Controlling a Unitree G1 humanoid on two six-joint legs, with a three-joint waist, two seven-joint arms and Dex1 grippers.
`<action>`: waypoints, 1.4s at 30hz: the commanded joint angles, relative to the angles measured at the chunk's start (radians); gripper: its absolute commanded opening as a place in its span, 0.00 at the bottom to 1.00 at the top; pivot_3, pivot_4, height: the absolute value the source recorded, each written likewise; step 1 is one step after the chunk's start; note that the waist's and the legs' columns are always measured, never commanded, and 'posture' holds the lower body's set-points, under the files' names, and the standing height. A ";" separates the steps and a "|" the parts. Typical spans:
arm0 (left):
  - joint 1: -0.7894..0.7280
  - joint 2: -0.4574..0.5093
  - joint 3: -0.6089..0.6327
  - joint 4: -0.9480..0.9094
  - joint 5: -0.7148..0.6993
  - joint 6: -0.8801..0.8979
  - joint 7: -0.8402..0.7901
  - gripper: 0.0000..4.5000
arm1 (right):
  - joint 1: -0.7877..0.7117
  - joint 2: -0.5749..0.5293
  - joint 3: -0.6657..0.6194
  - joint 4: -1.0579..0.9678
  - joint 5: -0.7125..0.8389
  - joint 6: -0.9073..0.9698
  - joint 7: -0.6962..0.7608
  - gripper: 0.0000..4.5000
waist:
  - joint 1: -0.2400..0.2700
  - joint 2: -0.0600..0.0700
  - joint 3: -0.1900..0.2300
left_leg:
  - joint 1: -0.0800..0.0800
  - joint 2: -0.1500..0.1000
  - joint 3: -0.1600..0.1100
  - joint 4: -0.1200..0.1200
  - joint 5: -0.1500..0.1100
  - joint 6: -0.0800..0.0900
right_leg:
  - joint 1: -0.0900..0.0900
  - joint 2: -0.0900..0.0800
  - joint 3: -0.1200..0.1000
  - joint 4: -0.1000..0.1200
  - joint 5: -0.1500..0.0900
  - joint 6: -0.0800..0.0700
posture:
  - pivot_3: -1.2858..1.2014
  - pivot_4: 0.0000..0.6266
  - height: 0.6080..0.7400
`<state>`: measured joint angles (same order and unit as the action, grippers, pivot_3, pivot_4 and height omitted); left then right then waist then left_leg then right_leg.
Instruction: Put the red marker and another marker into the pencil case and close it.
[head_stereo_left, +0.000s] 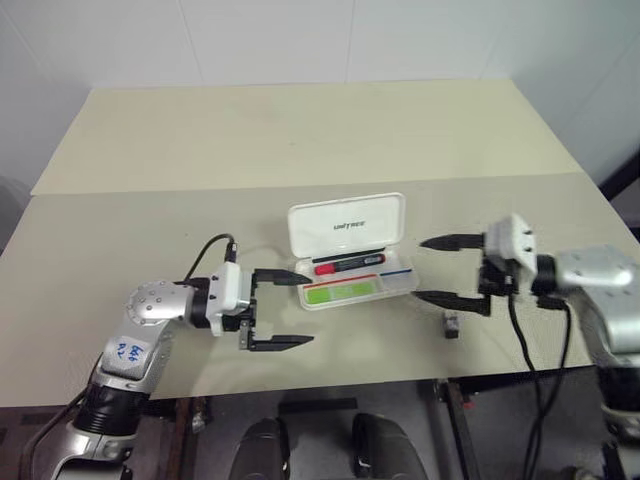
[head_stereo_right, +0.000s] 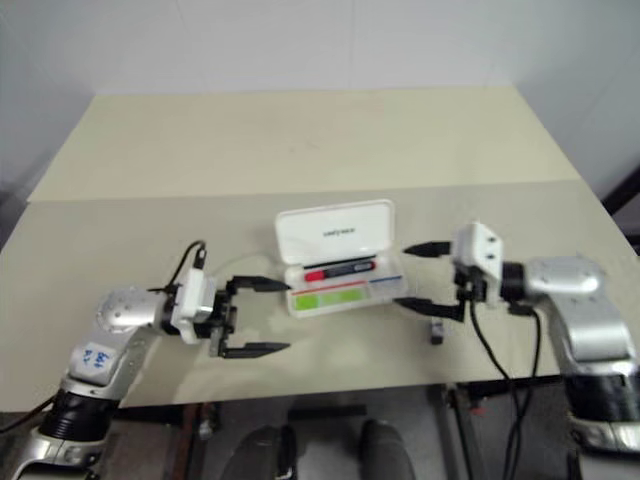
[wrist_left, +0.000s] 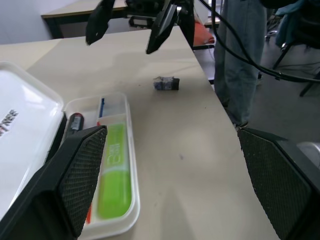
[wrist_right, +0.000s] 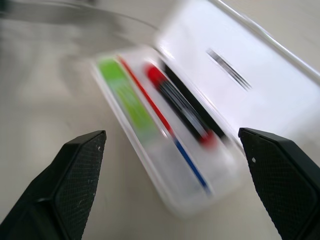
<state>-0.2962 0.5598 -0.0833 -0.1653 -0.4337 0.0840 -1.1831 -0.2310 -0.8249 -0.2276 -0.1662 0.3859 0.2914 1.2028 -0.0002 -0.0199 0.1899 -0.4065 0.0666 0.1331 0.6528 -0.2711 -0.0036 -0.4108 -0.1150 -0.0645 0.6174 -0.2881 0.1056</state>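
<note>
Both jaws stood released, the left gripper and right gripper flanking the pencil case near the table's front edge, red marker and green highlighter inside; its light, stiff, probably slippery lid looked best pushed down at the free rim.

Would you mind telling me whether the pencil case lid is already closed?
No, the pencil case stands open, its lid raised, with the red marker and the green highlighter lying inside the tray.
</note>
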 joint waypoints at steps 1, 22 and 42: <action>-0.002 -0.013 -0.014 -0.017 -0.019 -0.003 -0.013 1.00 | 0.124 -0.047 -0.147 -0.113 0.023 0.053 -0.065 0.99 | 0.000 0.000 0.000 | 0.000 0.000 0.000 0.000 0.000 0.000 | 0.000 0.000 0.000 0.000 0.000 0.000 | 0.52 0.24 1.00; -0.032 -0.032 -0.025 0.012 -0.019 0.014 -0.033 1.00 | 0.569 0.283 -0.254 -0.589 0.082 0.407 -0.621 0.99 | 0.002 -0.002 -0.002 | 0.001 0.000 -0.012 -0.001 0.000 0.002 | 0.002 0.001 0.000 0.001 0.000 -0.002 | 0.52 0.24 1.00; -0.029 -0.003 -0.003 -0.036 -0.029 0.064 -0.015 1.00 | 0.535 0.454 0.078 -0.542 -0.069 0.365 -0.886 0.99 | -0.002 -0.004 -0.003 | 0.001 0.000 -0.013 -0.001 0.000 0.002 | 0.001 0.001 -0.001 0.000 -0.001 -0.002 | 0.52 0.24 1.00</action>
<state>-0.3185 0.5510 -0.1128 -0.1552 -0.4406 0.1454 -1.2043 0.3018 -0.3768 -0.1581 -0.7235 0.3345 0.6771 0.3339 -0.0020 -0.0236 0.1873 -0.4058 0.0663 0.1206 0.6514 -0.2708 -0.0019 -0.4094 -0.1142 -0.0651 0.6178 -0.2889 0.1033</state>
